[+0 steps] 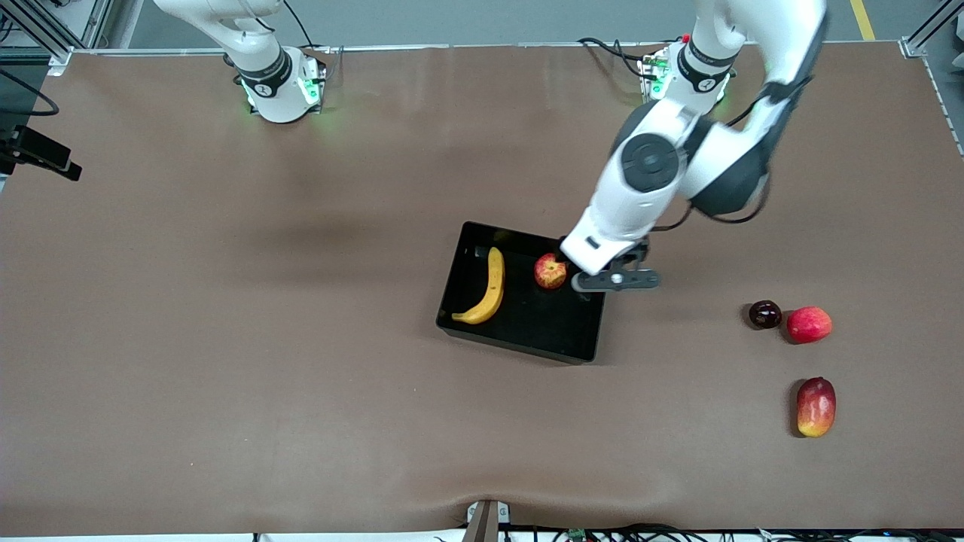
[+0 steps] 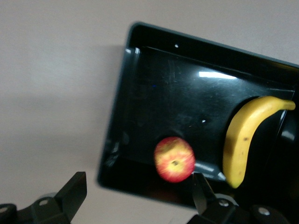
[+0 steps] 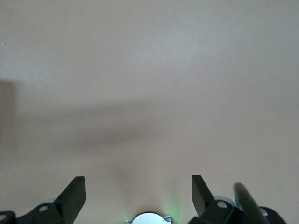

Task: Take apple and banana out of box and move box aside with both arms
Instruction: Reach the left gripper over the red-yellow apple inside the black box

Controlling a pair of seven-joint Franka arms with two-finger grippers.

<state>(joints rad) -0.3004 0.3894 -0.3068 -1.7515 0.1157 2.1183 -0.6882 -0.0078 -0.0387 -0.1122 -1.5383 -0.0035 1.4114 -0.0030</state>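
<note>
The black box (image 1: 520, 331) lies mid-table. In it lie the yellow banana (image 1: 488, 290) and, nearer the left arm's end, the red apple (image 1: 550, 271). My left gripper (image 1: 576, 256) hangs open and empty over the box's rim on the left arm's side, just above the apple. In the left wrist view the apple (image 2: 174, 159) sits inside the box (image 2: 140, 93) close to one fingertip (image 2: 200, 189), with the banana (image 2: 243, 140) beside it, and the left gripper (image 2: 135, 193) holds nothing. My right gripper (image 3: 138, 193) is open and empty over bare table by its own base; it is at the left edge of the front view.
Toward the left arm's end of the table lie a dark purple round fruit (image 1: 765, 314), a pinkish-red fruit (image 1: 809, 324) touching it, and a red-yellow mango (image 1: 816, 406) nearer the camera. The right arm's base (image 1: 279, 83) stands at the back.
</note>
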